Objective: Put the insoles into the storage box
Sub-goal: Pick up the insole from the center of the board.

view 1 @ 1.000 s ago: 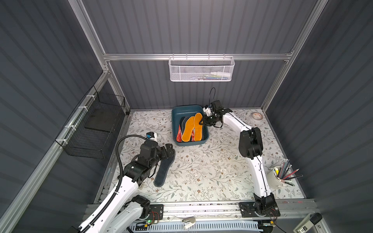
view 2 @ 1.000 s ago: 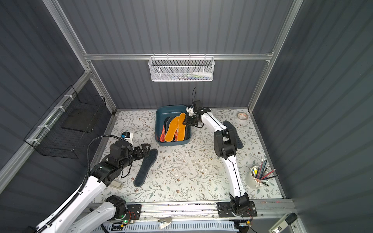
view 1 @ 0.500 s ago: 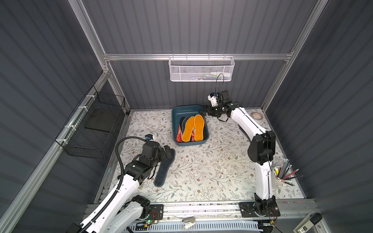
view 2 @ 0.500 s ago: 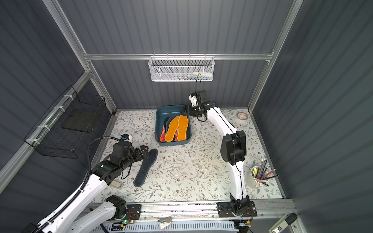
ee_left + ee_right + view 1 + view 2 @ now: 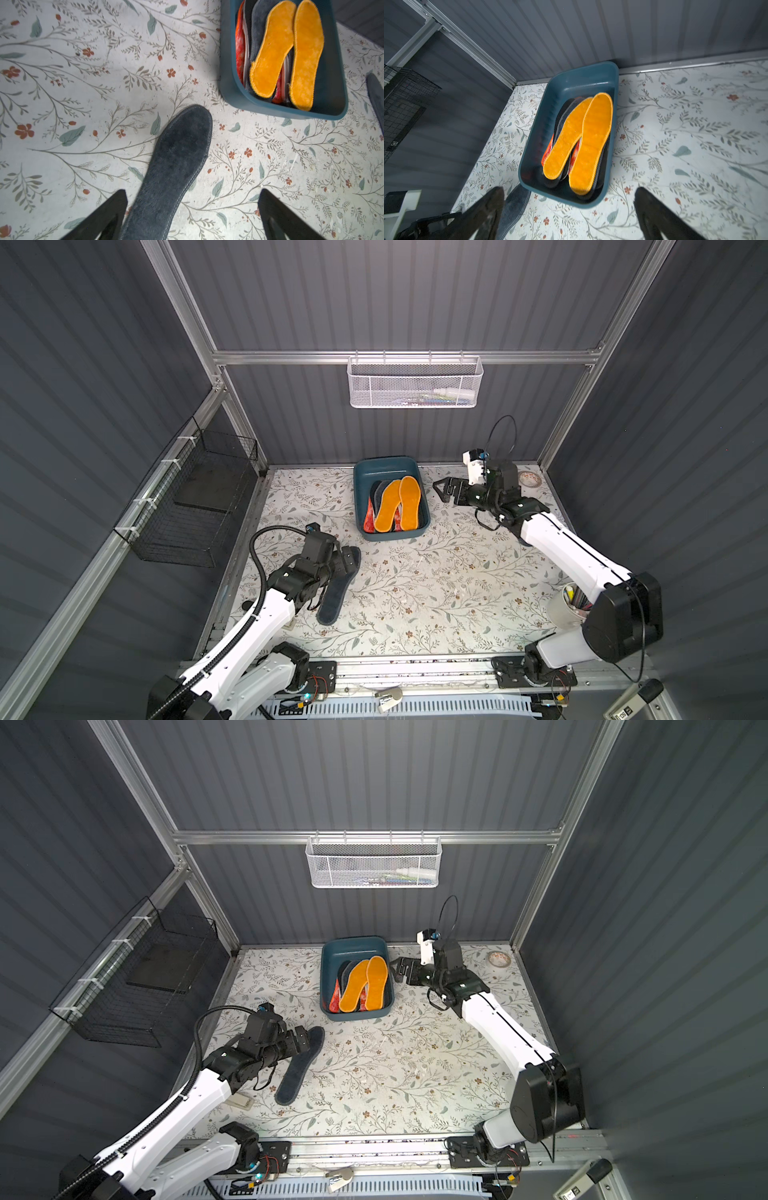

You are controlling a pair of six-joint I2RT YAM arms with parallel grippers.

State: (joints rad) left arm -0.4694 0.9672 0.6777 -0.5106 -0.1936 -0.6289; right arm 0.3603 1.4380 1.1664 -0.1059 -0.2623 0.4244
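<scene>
The teal storage box (image 5: 386, 462) (image 5: 355, 942) stands at the back of the table. Several insoles lie in it, two orange-yellow ones (image 5: 399, 504) (image 5: 591, 141) on top of dark and red-orange ones. My right gripper (image 5: 442, 491) (image 5: 569, 207) hovers open and empty just right of the box. A dark grey-blue insole (image 5: 338, 585) (image 5: 174, 166) lies flat on the table in front of the box. My left gripper (image 5: 347, 560) (image 5: 192, 207) is open above its toe end, one finger (image 5: 108, 216) beside its edge. Another dark insole (image 5: 376, 95) shows at the left wrist view's edge.
A white mesh basket (image 5: 415, 383) hangs on the back wall and a black wire basket (image 5: 195, 502) on the left wall. A cup of pens (image 5: 569, 605) stands under the right arm's elbow. A tape roll (image 5: 530, 479) lies in the back right corner.
My right gripper opened and let go of an orange-yellow insole, which now lies in the box. It then drew back to the right of the box. The left gripper barely shifted.
</scene>
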